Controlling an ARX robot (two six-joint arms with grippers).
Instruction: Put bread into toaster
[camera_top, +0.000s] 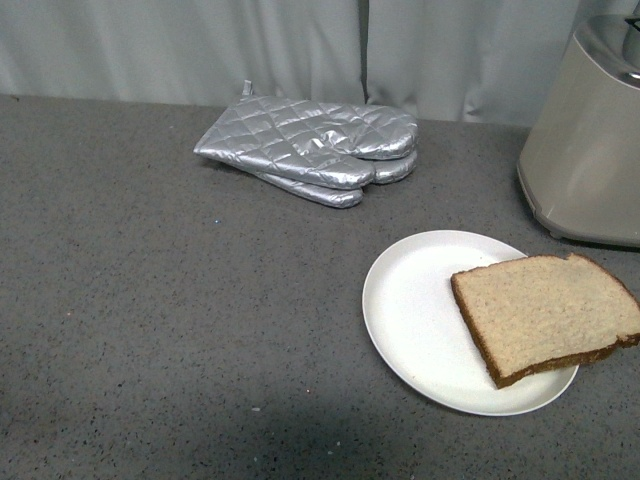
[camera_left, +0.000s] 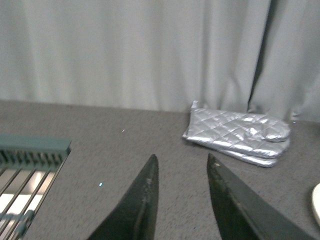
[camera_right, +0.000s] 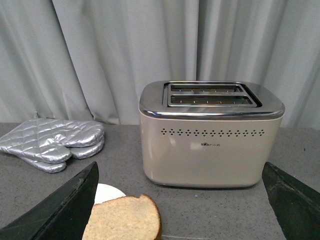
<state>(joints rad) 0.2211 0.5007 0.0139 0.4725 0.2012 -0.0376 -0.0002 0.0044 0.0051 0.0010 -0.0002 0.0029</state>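
Observation:
The bread is a light-brown slice with a dark crust. It lies flat on the right side of a round white plate and overhangs the plate's right rim. The beige toaster stands behind it at the right edge of the front view. In the right wrist view the toaster faces me with two empty slots on its shiny top, and the bread lies near my right gripper, which is wide open and empty. My left gripper is open and empty over bare counter. Neither arm shows in the front view.
Silver quilted oven mitts lie stacked at the back of the grey counter; they also show in the left wrist view and the right wrist view. A grey curtain hangs behind. A green-framed wire rack sits by the left gripper.

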